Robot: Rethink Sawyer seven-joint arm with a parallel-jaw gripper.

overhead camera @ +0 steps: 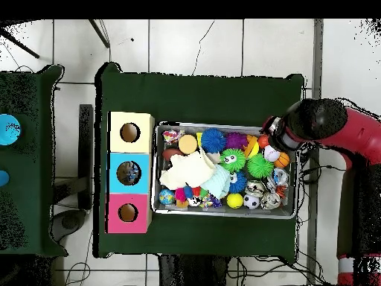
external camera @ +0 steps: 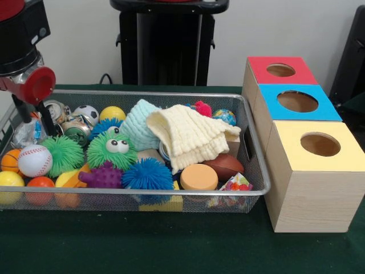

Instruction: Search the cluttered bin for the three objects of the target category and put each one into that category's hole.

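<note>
While I watch, gripper hangs over bin's end farthest from yellow box | fingers' state: cannot tell

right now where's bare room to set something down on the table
Bare green table lies in front of the mesh bin, and more shows in the overhead view beyond the bin. The bin itself is packed, and the three boxes crowd its side.
</note>
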